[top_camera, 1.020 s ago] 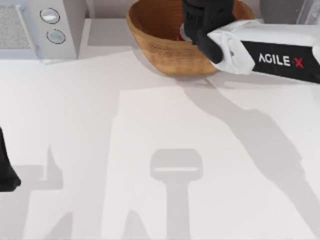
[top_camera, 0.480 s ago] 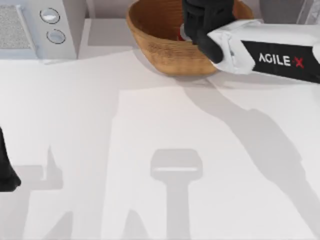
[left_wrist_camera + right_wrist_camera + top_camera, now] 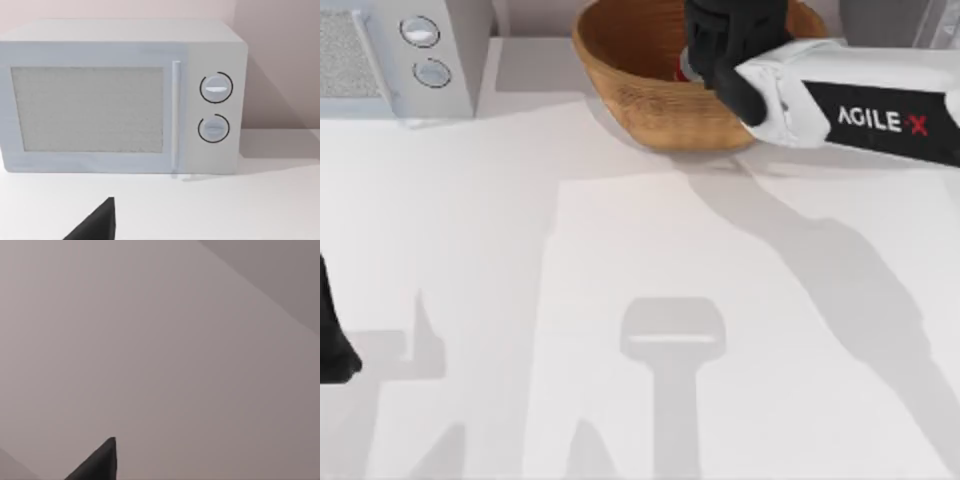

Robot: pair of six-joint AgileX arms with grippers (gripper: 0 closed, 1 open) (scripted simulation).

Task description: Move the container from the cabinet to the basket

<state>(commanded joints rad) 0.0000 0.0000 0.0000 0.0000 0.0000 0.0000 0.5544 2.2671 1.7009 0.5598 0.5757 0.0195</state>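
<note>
While the right gripper (image 3: 705, 60) hangs over the basket (image 3: 630, 85), container (image 3: 684, 73) beneath, finger spread cannot be told; left arm (image 3: 332, 340) parked at table's left edge.

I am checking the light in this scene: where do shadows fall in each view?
Top view: the right arm throws a long grey shadow across the white table, darkest below the basket. Left wrist view: the microwave shades the wall beside it. Right wrist view: a darker band crosses one corner.
</note>
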